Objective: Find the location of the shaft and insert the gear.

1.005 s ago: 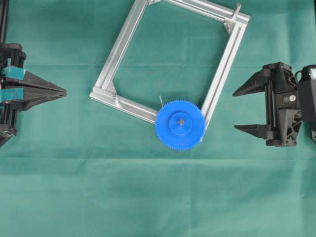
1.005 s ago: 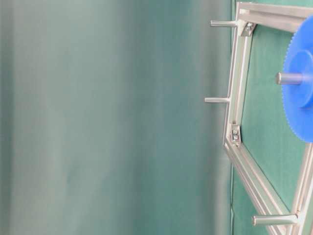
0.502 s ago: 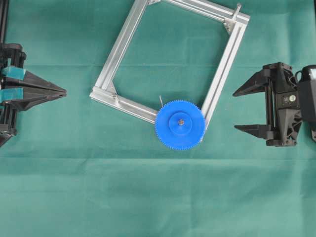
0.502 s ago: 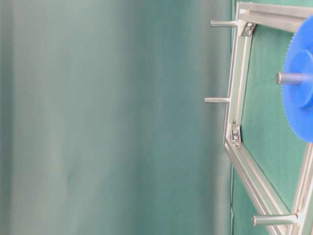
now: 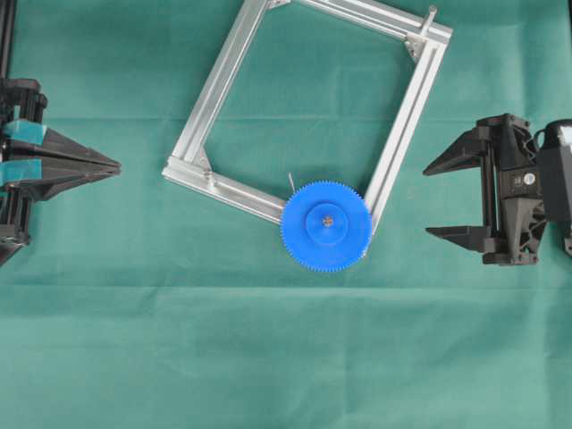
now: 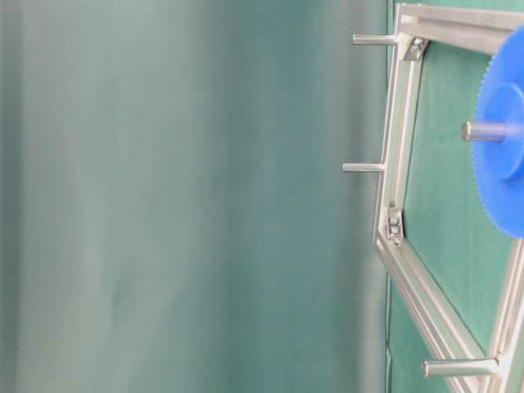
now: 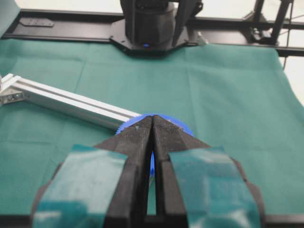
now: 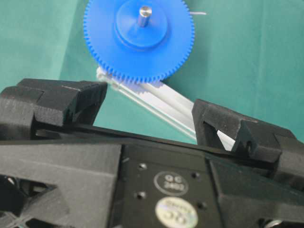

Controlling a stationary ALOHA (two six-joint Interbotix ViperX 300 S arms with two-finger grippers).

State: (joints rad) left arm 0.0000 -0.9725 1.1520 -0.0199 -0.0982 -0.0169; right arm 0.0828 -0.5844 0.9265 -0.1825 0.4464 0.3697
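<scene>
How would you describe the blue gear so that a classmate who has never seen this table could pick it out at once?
Start at the square aluminium frame lying on the green cloth, and follow it to the corner nearest the bottom of the overhead view. The gear sits on that corner, with a metal pin poking up through its hub. It is the only bright blue, toothed disc there.

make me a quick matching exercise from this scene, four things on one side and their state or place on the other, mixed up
Things:
1. gear
2. left gripper
3. right gripper
4. aluminium frame

States:
A. jaws wide open, holding nothing
B. lying flat on the green cloth
C. jaws closed together, empty
D. seated on a metal pin at the frame's corner

Pairs: 1-D, 2-C, 3-A, 4-B
</scene>
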